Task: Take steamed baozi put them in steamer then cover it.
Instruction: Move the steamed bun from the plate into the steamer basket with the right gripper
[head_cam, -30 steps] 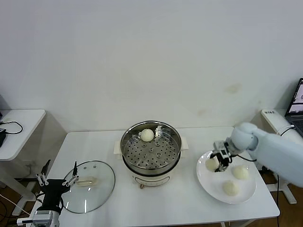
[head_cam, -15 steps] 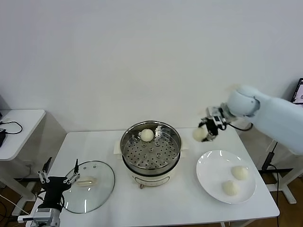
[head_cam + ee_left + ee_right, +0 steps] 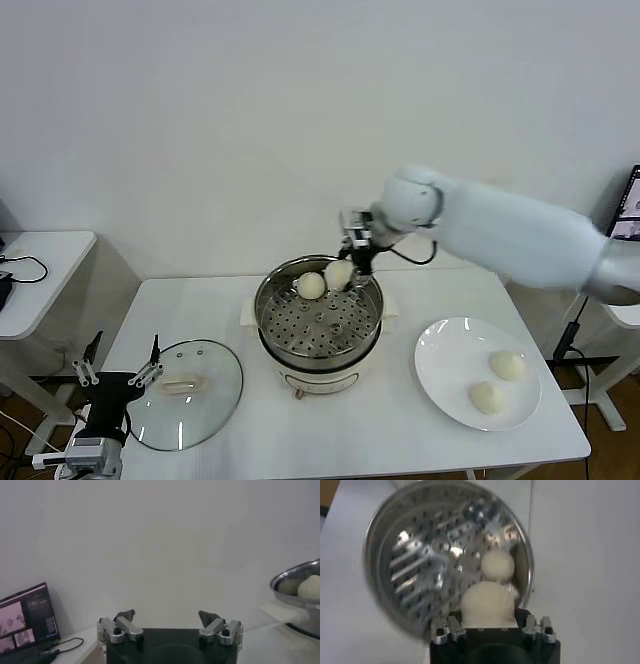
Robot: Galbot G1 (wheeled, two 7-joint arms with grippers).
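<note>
My right gripper (image 3: 350, 268) is shut on a white baozi (image 3: 338, 274) and holds it over the far right part of the steamer (image 3: 318, 312). The held baozi (image 3: 487, 605) fills the space between the jaws in the right wrist view. A second baozi (image 3: 311, 286) lies on the steamer's perforated floor (image 3: 427, 570) at the back, and shows in the right wrist view (image 3: 498, 565). Two more baozi (image 3: 507, 365) (image 3: 486, 397) lie on the white plate (image 3: 450, 365). The glass cover (image 3: 190, 390) lies flat on the table at the left. My left gripper (image 3: 118, 378) is open and empty beside it.
The steamer sits on a white cooker base (image 3: 318, 378) at the table's middle. A small side table (image 3: 40, 265) with a cable stands at the far left. A laptop (image 3: 628, 205) shows at the right edge.
My right gripper has lifted a baozi off the plate and carried it left to over the steamer. The left gripper has barely moved.
</note>
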